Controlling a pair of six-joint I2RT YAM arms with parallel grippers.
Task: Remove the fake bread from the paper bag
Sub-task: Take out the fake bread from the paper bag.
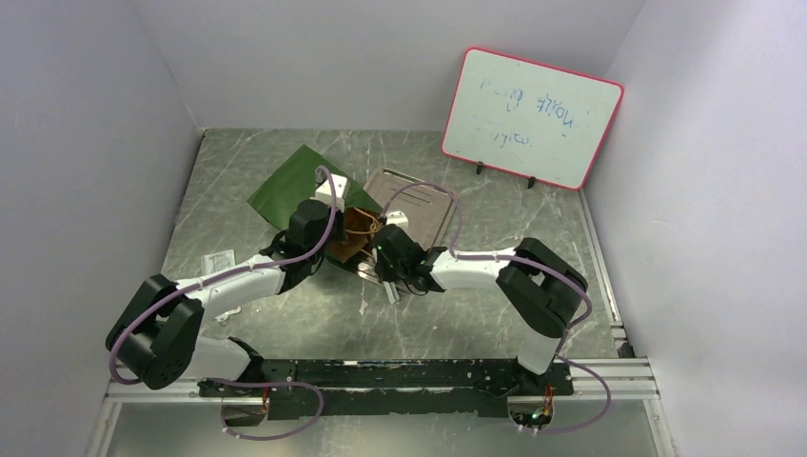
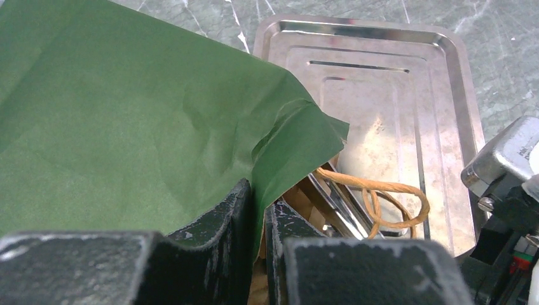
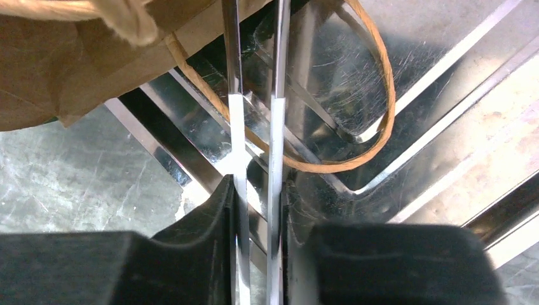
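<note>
Dark green paper bag [image 1: 290, 186] lies open on its side, creased

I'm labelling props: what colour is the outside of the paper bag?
Dark green; the paper bag shows best in the left wrist view.

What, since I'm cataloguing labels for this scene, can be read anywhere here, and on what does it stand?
On the whiteboard: a few lines of blue handwriting, too blurred to read.
On the small white packet: dark marks, too small to read.
On the paper bag, metal tray and tongs: no writing shows.
Nothing can be quoted as legible text.
</note>
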